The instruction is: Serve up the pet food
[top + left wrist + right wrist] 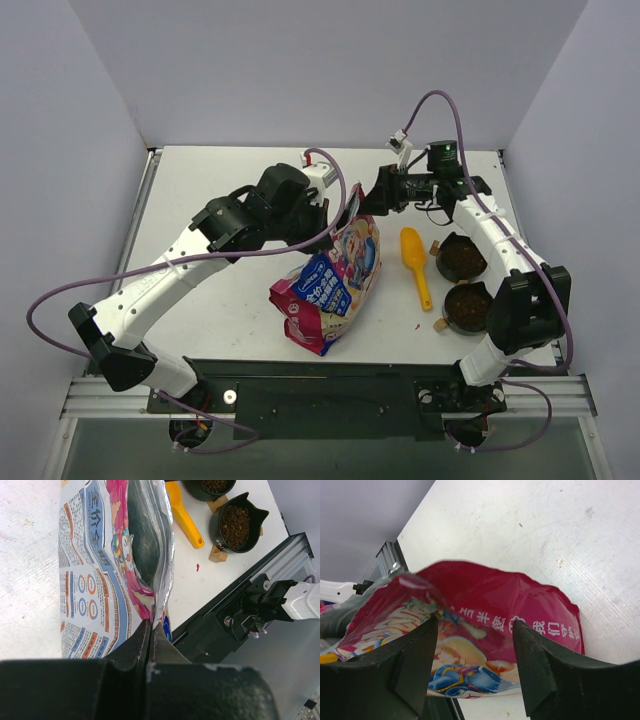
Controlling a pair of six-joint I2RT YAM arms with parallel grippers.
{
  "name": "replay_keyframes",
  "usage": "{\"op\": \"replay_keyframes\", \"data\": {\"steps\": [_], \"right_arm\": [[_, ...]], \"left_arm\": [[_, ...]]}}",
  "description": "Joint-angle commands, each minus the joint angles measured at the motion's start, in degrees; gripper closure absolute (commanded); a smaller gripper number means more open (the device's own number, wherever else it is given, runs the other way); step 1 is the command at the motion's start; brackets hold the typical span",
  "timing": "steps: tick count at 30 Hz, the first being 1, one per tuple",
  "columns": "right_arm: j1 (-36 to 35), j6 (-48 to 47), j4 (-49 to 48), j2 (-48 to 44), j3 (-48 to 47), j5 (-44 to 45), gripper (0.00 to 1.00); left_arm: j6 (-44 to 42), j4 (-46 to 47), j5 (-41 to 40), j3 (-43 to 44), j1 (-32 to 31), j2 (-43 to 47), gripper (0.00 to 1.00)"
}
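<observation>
The pink-and-blue printed bag [330,280] stands in the middle of the table with its top open. My left gripper [150,626] is shut on the bag's top edge [159,600]; seen from above, it [340,207] sits at the bag's upper left. My right gripper [475,647] is open at the bag's top right [372,195], its fingers [420,660] either side of the pink flap [510,610]. Pet food [462,260] fills two black bowls [467,307] on the right, and shows in the left wrist view too [236,522].
A yellow scoop [415,262] lies between the bag and the bowls, also visible in the left wrist view [186,520]. The bowls rest on small wooden stands [217,555]. A black rail [330,385] runs along the near table edge.
</observation>
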State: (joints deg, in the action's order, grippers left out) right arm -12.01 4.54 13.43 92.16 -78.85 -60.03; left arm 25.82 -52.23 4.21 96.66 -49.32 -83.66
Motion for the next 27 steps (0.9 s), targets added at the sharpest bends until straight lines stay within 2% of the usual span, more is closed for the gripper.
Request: {"op": "replay_keyframes", "data": {"steps": [1,7,11,13,14,15,16,17,19,21,24,27], "right_arm": [[0.32,3.9,-9.47,0.38,-1.04,-2.28,0.44],[0.41,4.6,-8.33,1.18,-2.71,-2.36,0.43],[-2.57,4.87,-8.24,1.27,-2.11,-3.43,0.45],[-3.28,8.45,-15.75,0.57,0.61,-3.34,0.55],[-3.28,12.65,-18.94,-0.13,1.76,-2.73,0.73],[-2.85,15.65,-24.1,-1.01,4.03,0.15,0.79],[-2.5,17.07,-26.15,-3.45,5.97,2.26,0.92],[-1.8,19.17,-29.48,-5.13,9.21,7.16,1.0],[-0.74,22.17,-31.61,-9.88,13.87,14.89,1.0],[-0.56,24.37,-35.21,-15.15,19.31,19.05,1.0],[-0.73,27.71,-38.92,-23.22,25.4,24.25,1.0],[-1.26,29.83,-34.99,-30.35,30.4,27.15,1.0]], "left_arm": [[-0.95,-1.12,-1.48,0.54,0.8,1.13,1.0],[-0.69,-1.47,-2.01,1.77,1.24,0.51,1.0],[-0.69,-0.68,-2.89,1.78,1.77,0.51,1.0],[-0.25,-0.24,-3.5,1.51,2.12,0.6,1.0],[-0.16,-0.42,-3.68,1.6,2.38,0.51,1.0],[0.19,-0.77,-5.68,2.12,2.65,0.43,1.0],[0.37,-1.81,-7.96,2.47,3.09,0.25,1.0],[0.63,-2.43,-9.12,3.44,3.44,-0.1,1.0],[0.81,-4.63,-12.55,5.54,4.67,-1.07,1.0],[0.63,-6.13,-13.96,7.3,6.16,-2.21,1.0],[-0.07,-3.77,-10.99,8.01,7.75,-2.91,1.0],[-1.3,-0.7,-7.83,8.02,8.36,-2.91,1.0]]}}
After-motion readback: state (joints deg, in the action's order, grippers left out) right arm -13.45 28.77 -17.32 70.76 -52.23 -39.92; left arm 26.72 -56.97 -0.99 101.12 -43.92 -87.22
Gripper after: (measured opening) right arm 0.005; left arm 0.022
